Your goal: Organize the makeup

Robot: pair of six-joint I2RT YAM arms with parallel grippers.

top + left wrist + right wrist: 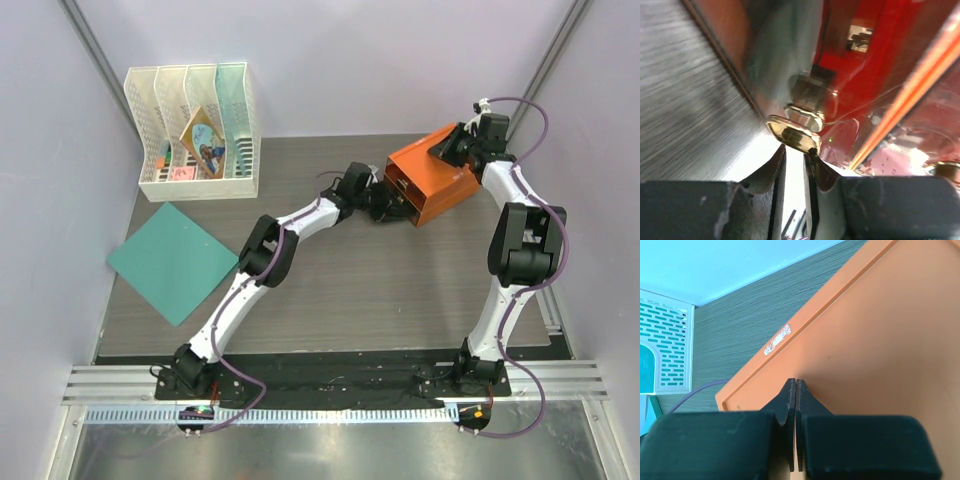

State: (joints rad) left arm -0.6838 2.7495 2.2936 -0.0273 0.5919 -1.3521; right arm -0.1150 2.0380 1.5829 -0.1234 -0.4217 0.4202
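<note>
The orange drawer box (pixel 432 182) stands at the back right of the table. My left gripper (pixel 388 203) is at its front; in the left wrist view (pixel 796 152) its fingers stand a narrow gap apart with nothing between them, tips just under a gold knob (pixel 792 131) on the glossy drawer front (pixel 860 85). My right gripper (pixel 447 150) is shut and empty, tips resting on the box's flat orange top (pixel 875 340). None of the makeup shows clearly; only blurred shapes appear through the drawer front.
A white mesh file organizer (pixel 195 130) with a few items stands at the back left and shows in the right wrist view (pixel 665 350). A teal flat sheet (pixel 172 260) lies at the left. Pale lavender walls close in both sides.
</note>
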